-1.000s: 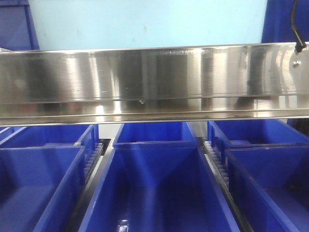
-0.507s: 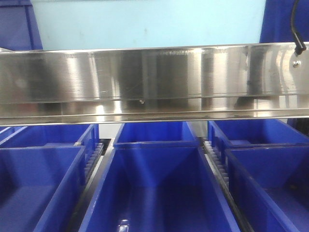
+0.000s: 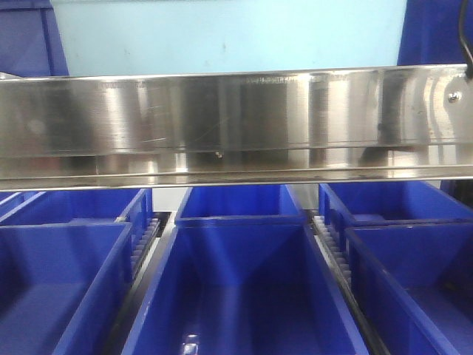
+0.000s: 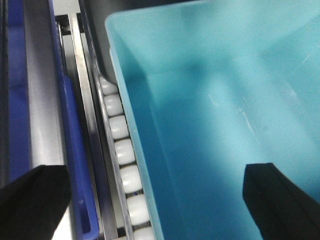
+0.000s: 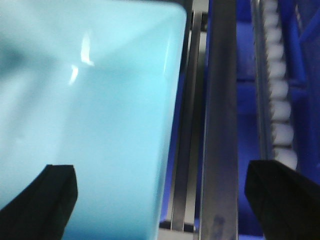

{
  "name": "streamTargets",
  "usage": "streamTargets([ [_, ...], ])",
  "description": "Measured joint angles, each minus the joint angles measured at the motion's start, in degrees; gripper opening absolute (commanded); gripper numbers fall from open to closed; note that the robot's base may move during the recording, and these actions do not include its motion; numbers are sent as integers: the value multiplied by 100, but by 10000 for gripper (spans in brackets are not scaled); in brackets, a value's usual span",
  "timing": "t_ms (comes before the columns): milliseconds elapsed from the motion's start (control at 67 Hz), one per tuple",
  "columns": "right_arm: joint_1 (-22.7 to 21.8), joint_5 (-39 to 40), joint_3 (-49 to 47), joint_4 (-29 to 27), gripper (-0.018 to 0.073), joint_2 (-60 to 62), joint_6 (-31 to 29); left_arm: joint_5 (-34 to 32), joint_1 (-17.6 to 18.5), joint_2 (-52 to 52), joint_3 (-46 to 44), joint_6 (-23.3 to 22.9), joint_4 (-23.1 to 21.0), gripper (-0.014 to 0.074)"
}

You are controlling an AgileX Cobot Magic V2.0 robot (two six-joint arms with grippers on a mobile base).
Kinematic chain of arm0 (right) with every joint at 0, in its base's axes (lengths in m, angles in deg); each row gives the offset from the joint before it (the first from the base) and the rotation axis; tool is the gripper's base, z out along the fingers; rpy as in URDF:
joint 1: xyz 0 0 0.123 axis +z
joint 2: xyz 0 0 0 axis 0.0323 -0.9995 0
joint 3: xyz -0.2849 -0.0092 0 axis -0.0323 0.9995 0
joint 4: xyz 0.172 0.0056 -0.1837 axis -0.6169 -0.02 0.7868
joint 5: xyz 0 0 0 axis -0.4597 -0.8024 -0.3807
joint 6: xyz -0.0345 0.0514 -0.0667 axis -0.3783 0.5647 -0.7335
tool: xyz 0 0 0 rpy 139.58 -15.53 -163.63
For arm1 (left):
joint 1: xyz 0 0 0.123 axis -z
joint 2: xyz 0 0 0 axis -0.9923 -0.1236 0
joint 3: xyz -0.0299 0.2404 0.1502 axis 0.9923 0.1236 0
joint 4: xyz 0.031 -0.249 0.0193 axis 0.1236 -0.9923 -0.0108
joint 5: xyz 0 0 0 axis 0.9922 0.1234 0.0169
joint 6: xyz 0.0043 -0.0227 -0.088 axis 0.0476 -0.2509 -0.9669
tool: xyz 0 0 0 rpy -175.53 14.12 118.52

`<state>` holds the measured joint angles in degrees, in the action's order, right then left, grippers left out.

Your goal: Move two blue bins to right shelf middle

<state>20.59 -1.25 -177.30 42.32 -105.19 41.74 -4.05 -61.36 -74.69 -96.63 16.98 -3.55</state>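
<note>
1 light-blue bin [image 3: 229,37] sits just behind the steel front rail [image 3: 236,122], apparently on white rollers [image 4: 122,150]. Left gripper [image 4: 155,200] and right gripper [image 5: 160,200] gape wide, each astride a bin wall.

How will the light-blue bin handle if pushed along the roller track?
Probably light: the light-blue bin looks empty inside. It should likely glide easily, since its side runs along the white rollers. Its glossy walls, glinting in the right wrist view, may be slippery to pinch.
</note>
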Motion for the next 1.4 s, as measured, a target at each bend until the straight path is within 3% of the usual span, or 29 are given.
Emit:
streamTargets([
  [358, -55, 12, 975, -319, 558, -12, 39, -22, -52, 0, 946, -20, -55, 609],
  [716, -68, 195, 1046, -747, 558, -106, 196, -211, -87, 54, 1477, -66, -341, 609],
  [865, -68, 232, 1046, -911, 480, -133, 223, -317, -87, 54, 1517, -66, -513, 568],
  [1000, -68, 271, 1049, -1051, 322, -142, 291, -368, -87, 54, 1531, -66, -621, 437],
  [1209, -142, 215, 1087, -930, 148, -173, 360, -383, -87, 54, 1531, -67, -928, 118],
  [1358, -155, 106, 1087, -837, -162, -182, 350, -383, -133, 54, 1535, -155, -854, -111],
  [1403, -155, 106, 1087, -848, -162, -182, 350, -383, -146, 54, 1544, -155, -854, -111],
])
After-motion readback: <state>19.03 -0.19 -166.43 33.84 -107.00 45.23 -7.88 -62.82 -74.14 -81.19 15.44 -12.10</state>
